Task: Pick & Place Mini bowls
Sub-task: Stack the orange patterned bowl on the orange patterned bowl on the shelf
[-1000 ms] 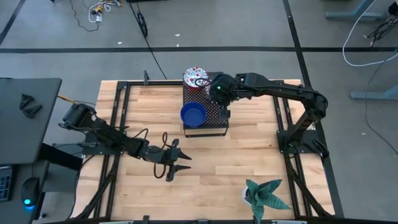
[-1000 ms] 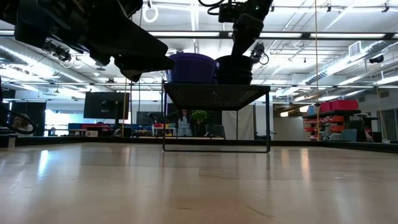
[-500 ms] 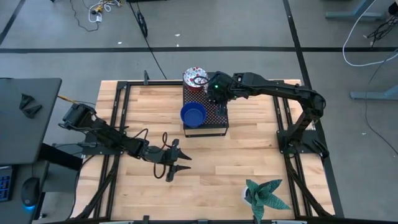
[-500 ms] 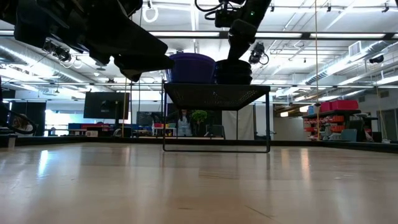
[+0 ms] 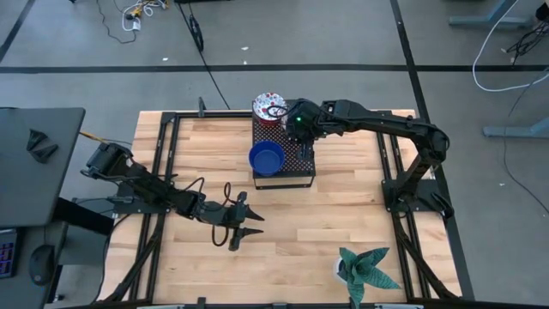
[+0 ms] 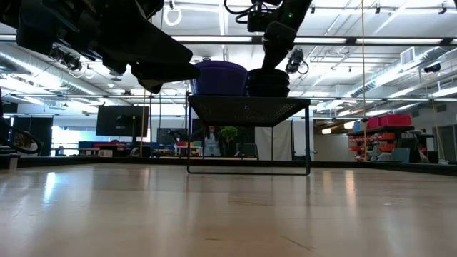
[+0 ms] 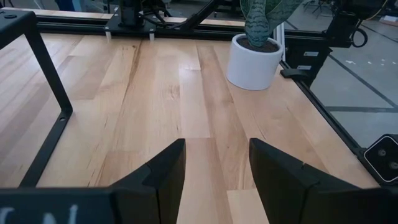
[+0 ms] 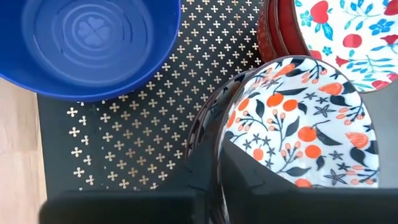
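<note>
A black perforated stand [image 5: 296, 167] holds the mini bowls. A cobalt blue bowl [image 5: 267, 158] [image 8: 93, 43] sits on its near left part. A red-and-blue floral bowl [image 5: 270, 107] [image 8: 348, 31] sits at its far left corner. My right gripper [image 5: 296, 127] hangs over the stand's far side, shut on a dark-walled bowl with an orange-fruit pattern inside [image 8: 305, 124] [image 6: 268, 81]. My left gripper [image 5: 243, 225] [image 7: 214, 168] hovers open over bare wood near the table's middle-left. My right gripper holds the orange-patterned bowl by its rim [image 8: 227, 118], on the side nearest the blue bowl. One finger [image 8: 273, 186] is inside the bowl and one is outside its dark wall. The fingers come from above. The bowl sits in another bowl on the stand's top.
A potted green plant [image 5: 367, 270] [image 7: 258, 50] stands near the table's near right corner. Black frame rails [image 5: 163, 163] run along the table's edges. The stand's thin legs [image 6: 188, 135] rise from the wood. Bare tabletop lies left and near of the stand.
My right gripper has shifted a little toward the table's left and down, carrying the orange-patterned bowl with it. The bowl now sits lower, in another bowl on the stand's top. Over the last half second it has kept still.
</note>
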Motion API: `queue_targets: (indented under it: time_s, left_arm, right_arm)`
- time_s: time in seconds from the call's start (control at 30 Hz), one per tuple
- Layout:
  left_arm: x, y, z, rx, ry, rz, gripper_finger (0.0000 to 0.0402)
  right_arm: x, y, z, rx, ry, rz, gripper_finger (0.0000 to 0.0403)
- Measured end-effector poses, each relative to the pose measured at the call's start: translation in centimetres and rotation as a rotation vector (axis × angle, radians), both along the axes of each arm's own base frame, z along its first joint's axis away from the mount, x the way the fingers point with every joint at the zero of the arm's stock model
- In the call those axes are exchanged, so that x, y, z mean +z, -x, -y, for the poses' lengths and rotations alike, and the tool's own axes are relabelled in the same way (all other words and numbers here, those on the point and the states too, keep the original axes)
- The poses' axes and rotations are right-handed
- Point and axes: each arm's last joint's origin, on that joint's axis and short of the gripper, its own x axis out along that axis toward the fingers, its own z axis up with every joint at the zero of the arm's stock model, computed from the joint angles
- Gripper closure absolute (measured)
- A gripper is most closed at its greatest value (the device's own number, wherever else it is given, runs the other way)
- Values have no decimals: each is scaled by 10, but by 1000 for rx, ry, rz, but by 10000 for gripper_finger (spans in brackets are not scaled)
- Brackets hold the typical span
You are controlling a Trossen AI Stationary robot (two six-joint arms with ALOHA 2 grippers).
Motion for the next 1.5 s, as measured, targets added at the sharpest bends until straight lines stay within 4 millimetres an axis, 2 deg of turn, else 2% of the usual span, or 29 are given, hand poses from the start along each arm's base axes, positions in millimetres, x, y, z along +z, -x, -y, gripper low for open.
queue_targets:
  time_s: [0.5,0.87,1.0,1.17,1.37,1.5]
  left_arm:
    - [0,0,0,0,0,0,220]
    - [0,0,0,0,0,0,220]
    - [0,0,0,0,0,0,220]
    - [0,0,0,1,0,0,220]
    - [0,0,0,0,0,0,220]
    - [0,0,0,0,0,0,220]
  right_arm:
    - [6,6,-2,-23,-11,14,326]
    - [29,22,-8,12,-45,93,292]
    - [29,22,-9,32,-75,105,318]
    - [24,14,-5,35,-71,120,390]
    - [22,12,-1,18,-73,126,387]
    - [20,12,0,15,-76,108,399]
